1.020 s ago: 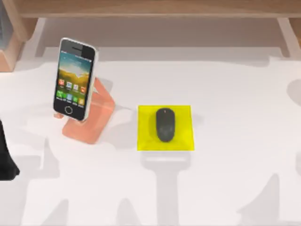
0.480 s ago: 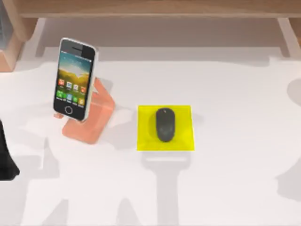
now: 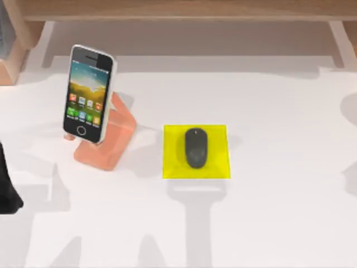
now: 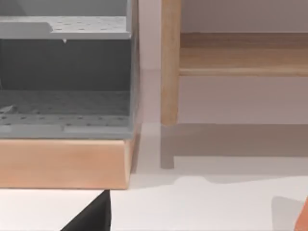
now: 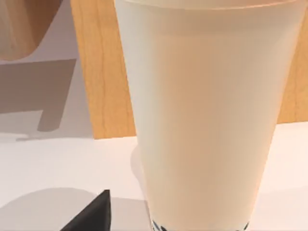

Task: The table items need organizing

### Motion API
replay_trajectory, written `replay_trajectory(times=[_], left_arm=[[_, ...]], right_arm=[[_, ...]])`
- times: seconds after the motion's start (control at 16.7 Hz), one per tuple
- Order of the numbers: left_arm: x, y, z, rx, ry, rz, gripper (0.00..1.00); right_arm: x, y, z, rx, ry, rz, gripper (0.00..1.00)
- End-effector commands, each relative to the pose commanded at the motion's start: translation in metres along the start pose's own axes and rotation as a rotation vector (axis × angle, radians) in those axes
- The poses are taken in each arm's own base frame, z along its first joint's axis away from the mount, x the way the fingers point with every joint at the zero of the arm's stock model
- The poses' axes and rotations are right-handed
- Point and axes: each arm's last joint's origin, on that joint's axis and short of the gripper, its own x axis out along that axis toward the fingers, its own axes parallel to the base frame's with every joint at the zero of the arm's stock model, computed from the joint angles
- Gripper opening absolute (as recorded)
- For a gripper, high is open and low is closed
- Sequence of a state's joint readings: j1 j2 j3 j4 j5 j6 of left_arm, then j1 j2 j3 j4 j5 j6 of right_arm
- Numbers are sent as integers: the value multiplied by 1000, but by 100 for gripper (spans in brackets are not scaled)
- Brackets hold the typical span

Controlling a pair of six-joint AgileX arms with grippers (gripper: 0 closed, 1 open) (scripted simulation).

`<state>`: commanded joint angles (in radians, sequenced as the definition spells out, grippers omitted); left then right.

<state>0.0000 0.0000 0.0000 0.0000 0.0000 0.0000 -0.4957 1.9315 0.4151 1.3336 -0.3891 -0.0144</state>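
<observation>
White flat tabletop [image 3: 279, 111] first, nearly sorted. Salmon-orange angled stand [image 3: 111, 139] propping white-edged smartphone [image 3: 88, 94]; flat yellow square pad [image 3: 217, 167] carrying dark grey oval mouse [image 3: 196, 147]. Probably nothing left. Left arm [image 3: 6, 190] at left edge; jaw state for both: cannot tell.

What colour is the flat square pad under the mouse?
Bright yellow; the pad shows best in the top view, with the dark grey mouse resting on it.

A tall cream tapered cup [image 5: 204, 106] stands right up close on the white desk [image 5: 57, 163], a wooden panel [image 5: 103, 72] behind it at eleven o'clock.
</observation>
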Motion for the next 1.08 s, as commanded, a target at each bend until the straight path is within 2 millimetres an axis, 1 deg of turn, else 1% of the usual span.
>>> replay_trajectory(times=[0.24, 0.42, 0.54, 0.9, 1.08], left_arm=[[0, 0, 0, 0, 0, 0, 100], [0, 0, 0, 0, 0, 0, 100], [0, 0, 0, 0, 0, 0, 100], [0, 0, 0, 0, 0, 0, 100], [0, 0, 0, 0, 0, 0, 100]], right_arm=[[29, -5, -1, -39, -108, 37, 100], [43, -4, -2, -56, -159, 60, 100], [47, -3, -2, -60, -172, 68, 100], [47, -4, -2, -60, -171, 64, 100], [60, -3, 0, -60, -172, 68, 100]])
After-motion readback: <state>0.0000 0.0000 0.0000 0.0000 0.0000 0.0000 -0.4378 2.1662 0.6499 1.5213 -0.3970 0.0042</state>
